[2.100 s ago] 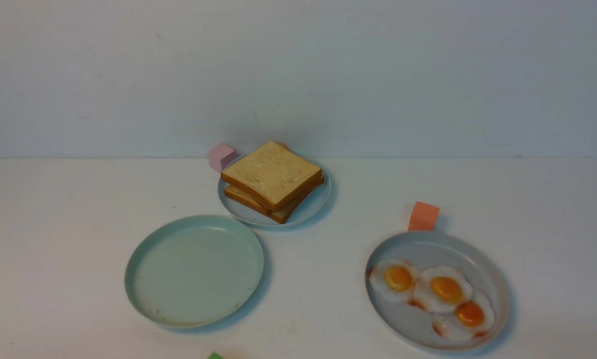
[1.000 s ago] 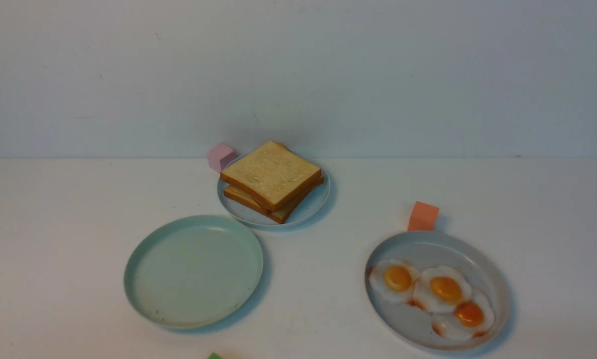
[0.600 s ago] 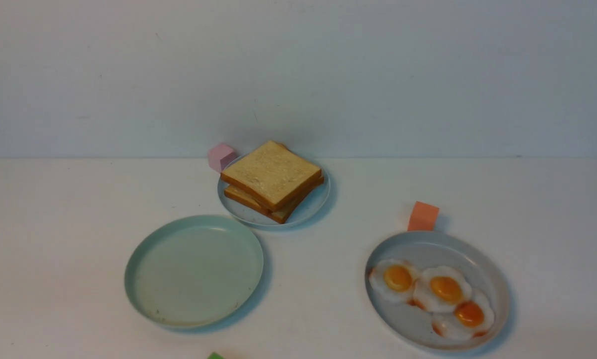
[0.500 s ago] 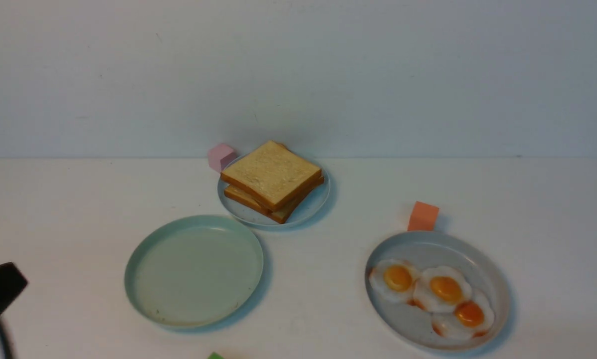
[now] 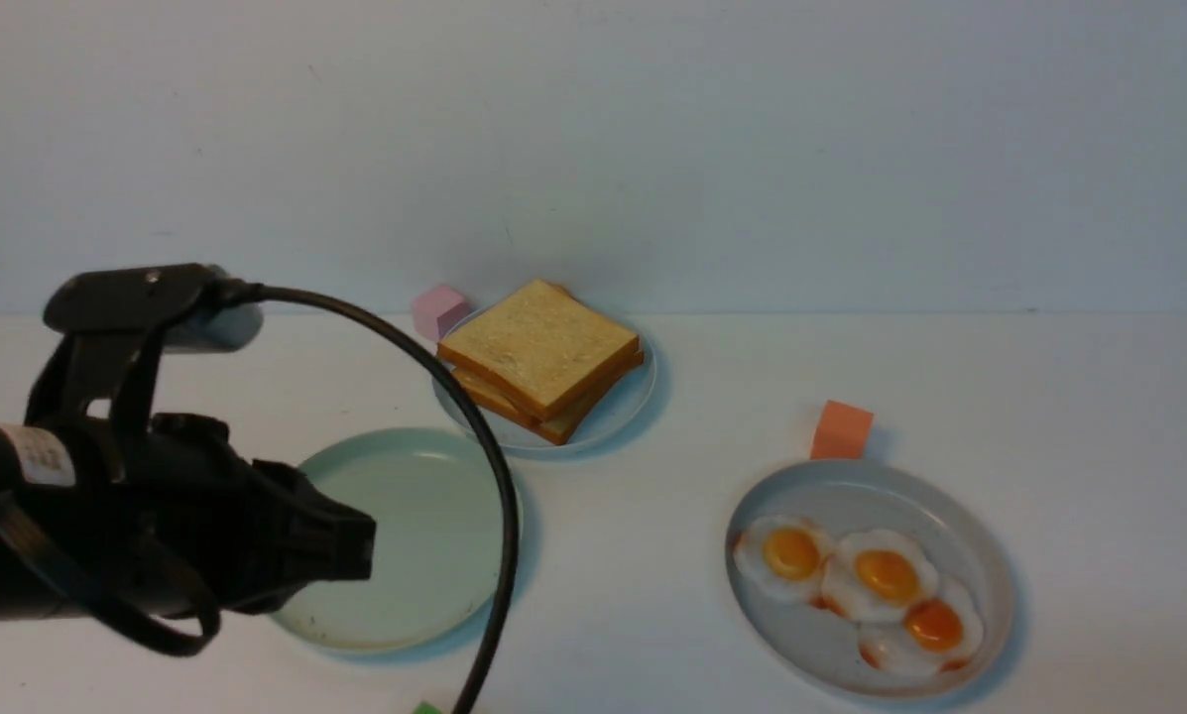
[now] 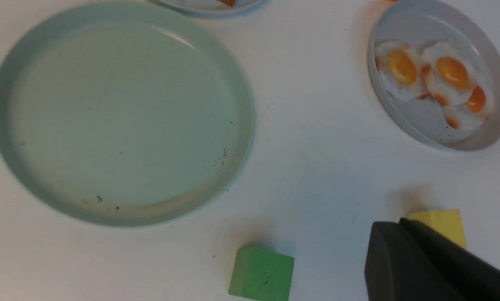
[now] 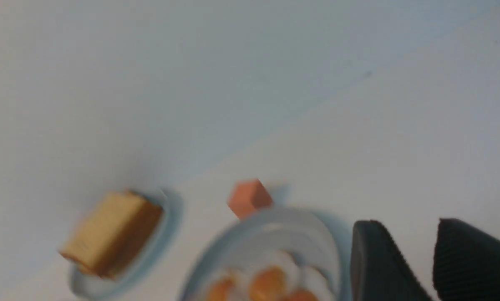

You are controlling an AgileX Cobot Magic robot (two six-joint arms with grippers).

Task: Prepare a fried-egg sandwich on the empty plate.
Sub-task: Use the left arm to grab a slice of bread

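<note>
Here, the toast stack (image 5: 541, 357) is seen beyond the empty plate (image 5: 424, 516), nearer the left tool (image 5: 355, 543), whose opening cannot be made out.

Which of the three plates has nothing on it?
The pale mint-green plate on the left. It is bare, while the small plate behind it holds stacked toast and the grey-blue plate on the right holds three fried eggs.
</note>
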